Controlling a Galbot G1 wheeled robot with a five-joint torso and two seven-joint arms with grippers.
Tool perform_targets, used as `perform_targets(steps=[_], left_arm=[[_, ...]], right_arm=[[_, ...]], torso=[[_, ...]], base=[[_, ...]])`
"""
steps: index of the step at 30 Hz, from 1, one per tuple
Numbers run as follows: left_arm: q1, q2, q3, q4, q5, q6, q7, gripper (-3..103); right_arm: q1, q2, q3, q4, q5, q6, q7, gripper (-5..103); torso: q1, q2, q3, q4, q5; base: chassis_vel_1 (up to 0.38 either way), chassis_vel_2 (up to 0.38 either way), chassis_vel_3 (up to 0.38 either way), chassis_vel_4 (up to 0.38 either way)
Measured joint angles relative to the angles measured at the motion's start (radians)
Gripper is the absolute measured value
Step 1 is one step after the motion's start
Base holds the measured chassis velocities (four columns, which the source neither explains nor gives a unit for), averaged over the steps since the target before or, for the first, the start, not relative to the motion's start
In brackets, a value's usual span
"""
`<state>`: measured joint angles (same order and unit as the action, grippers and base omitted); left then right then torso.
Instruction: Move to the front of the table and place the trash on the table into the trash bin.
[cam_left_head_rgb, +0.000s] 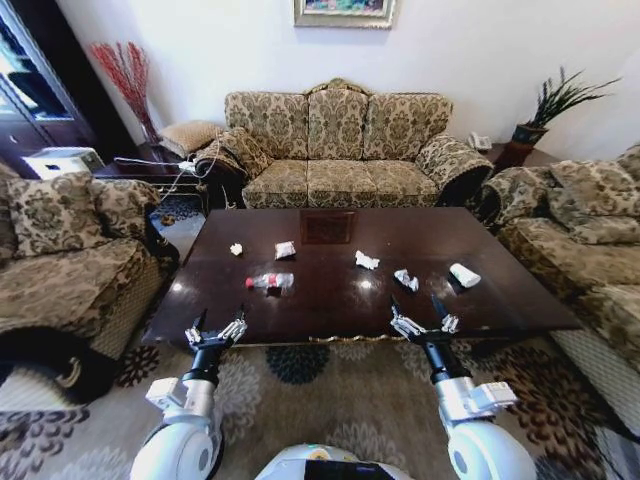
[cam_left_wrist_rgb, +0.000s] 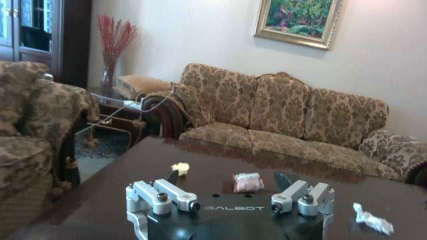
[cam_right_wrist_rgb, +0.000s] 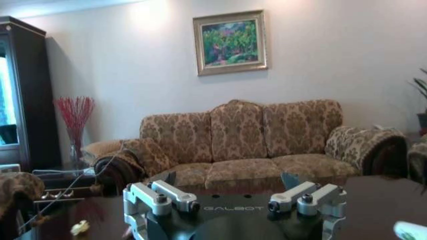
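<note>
Patterned gold-brown sofas (cam_left_head_rgb: 335, 140) ring a large, glossy dark brown wooden tabletop (cam_left_head_rgb: 330, 300) with a small square inlay, and the robot is parked at its near long edge, so the approach part of the job looks complete. Nothing has been cleared, judging by how things lie: every piece of trash sits on the wood. From the robot's left to right there is a small crumpled yellowish-white paper wad (cam_left_head_rgb: 236, 249), a crinkled silvery wrapper (cam_left_head_rgb: 285, 250), a clear plastic bottle with a red cap (cam_left_head_rgb: 270, 282) lying on its side nearer the front edge, a crumpled white paper scrap (cam_left_head_rgb: 367, 261), another crumpled white-silvery scrap (cam_left_head_rgb: 406, 279), and a white paper cup lying on its side.

The left claw (cam_left_head_rgb: 217, 331) hovers over the front edge of the tabletop, just short of the bottle, its two fingers spread apart and empty. The right claw (cam_left_head_rgb: 423, 322) hangs over the same edge farther right, near the two white scraps, also spread wide and holding nothing. In the left wrist view the paper wad (cam_left_wrist_rgb: 179, 168) and the silvery wrapper (cam_left_wrist_rgb: 247, 182) lie ahead of the claw; a pale shape at the corner of the right wrist view may be the cup, though it is too cut off to be sure.

All the picking and dropping is left to do.
</note>
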<state>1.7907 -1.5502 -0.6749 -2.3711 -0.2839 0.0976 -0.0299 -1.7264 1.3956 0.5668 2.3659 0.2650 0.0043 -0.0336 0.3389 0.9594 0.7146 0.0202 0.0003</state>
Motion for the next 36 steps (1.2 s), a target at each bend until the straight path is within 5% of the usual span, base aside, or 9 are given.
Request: perform_targets(steps=[14, 18, 22, 27, 36], left_arm=[[0.009, 0.119, -0.175, 0.101, -0.067, 0.002, -0.049, 98], [0.029, 0.177, -0.310, 0.239, -0.066, 0.008, -0.059, 98], [0.083, 0.211, -0.344, 0.308, -0.082, -0.030, -0.056, 97], [0.215, 0.315, -0.317, 0.389, -0.094, -0.093, -0.008, 97], [0.211, 0.375, -0.276, 0.549, -0.091, -0.065, 0.038, 97]], right_arm=[[-0.041, -0.006, -0.005, 0.019, -0.057, 0.046, -0.027, 100], [-0.015, -0.005, -0.003, 0.006, -0.044, 0.061, -0.027, 100], [-0.002, 0.000, 0.002, -0.007, -0.021, 0.060, -0.028, 100], [-0.028, 0.027, 0.022, 0.012, 0.006, 0.057, -0.023, 100], [-0.005, 0.020, -0.001, 0.012, -0.032, 0.067, -0.020, 100]], torso=[[0.001, -0.001, 0.001, 0.0000, -0.0004], [0.001, 0.000, 0.000, 0.0000, -0.0007], [0.000, 0.000, 0.000, 0.0000, -0.0009], [0.000, 0.000, 0.000, -0.0002, -0.0010], [0.000, 0.000, 0.000, 0.0001, -0.0007]], base=[[0.074, -0.098, -0.064, 0.097], [-0.011, 0.020, 0.008, -0.010], [0.000, 0.000, 0.000, 0.000], [0.000, 0.000, 0.000, 0.000], [0.000, 0.000, 0.000, 0.000]])
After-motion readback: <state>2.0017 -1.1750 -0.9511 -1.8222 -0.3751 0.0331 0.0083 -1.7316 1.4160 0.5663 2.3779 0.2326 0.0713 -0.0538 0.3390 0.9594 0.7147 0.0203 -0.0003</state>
